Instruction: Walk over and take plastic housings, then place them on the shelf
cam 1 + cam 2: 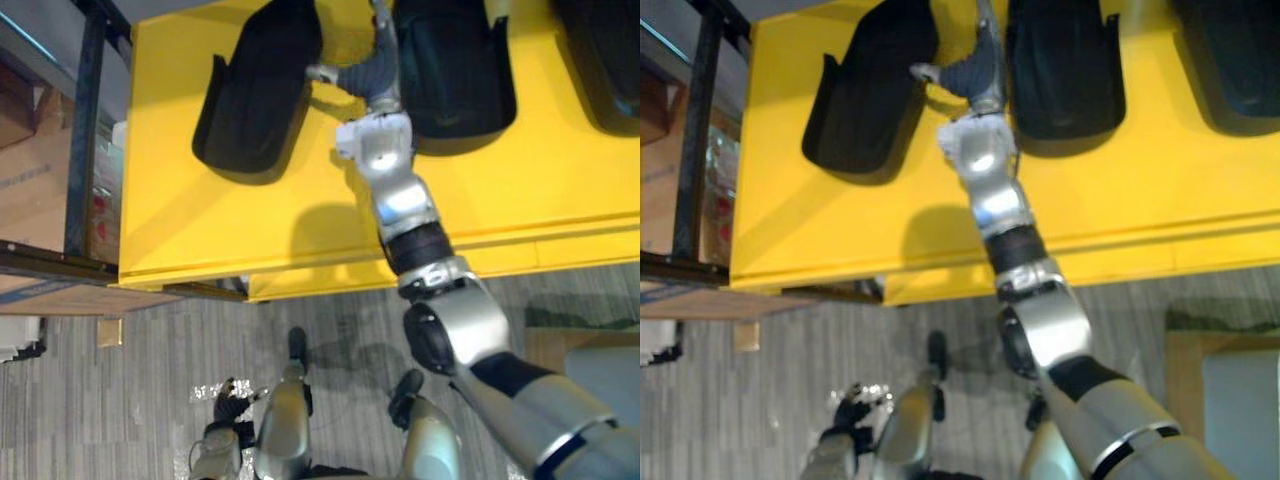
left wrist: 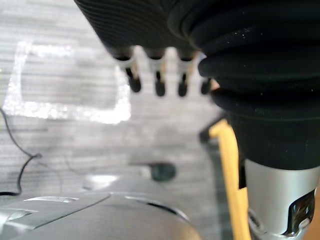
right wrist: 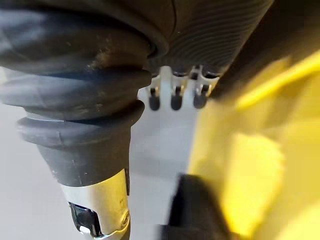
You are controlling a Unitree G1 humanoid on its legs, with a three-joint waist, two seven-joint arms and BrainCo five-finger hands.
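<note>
Reaching over the yellow table (image 1: 250,220) with the right hand (image 1: 372,78), stretched into the gap between the left housing (image 1: 258,85) and the middle housing (image 1: 455,70). Shows straight fingers and a thumb spread aside, holding nothing; cannot tell whether touching either housing. Leaves the left hand (image 1: 232,402) hanging low over the floor, well apart from the table, relaxed and empty.

Judging by position, walk-over done and pickup barely begun. Finds all three black housings lying on the table, the right housing (image 1: 610,60) included: none lifted, none shelved. Leaves the grasp, the lift, the carry and the placing all to do. Takes the dark metal rack (image 1: 85,120) just beside the table's left edge for the likely shelf, though without certainty.

Gives the whole layout from the eye views: table, housings, rack, reach of the arm. Adds from the right wrist view what those cannot settle: fingers (image 3: 175,97) in an even row, uncurled, over a pale grey area beside the yellow surface, with a dark shape (image 3: 197,210) near the hand, probably a housing's edge. Adds from the left wrist view fingers (image 2: 157,82) straight over grey floor, nothing between them.
</note>
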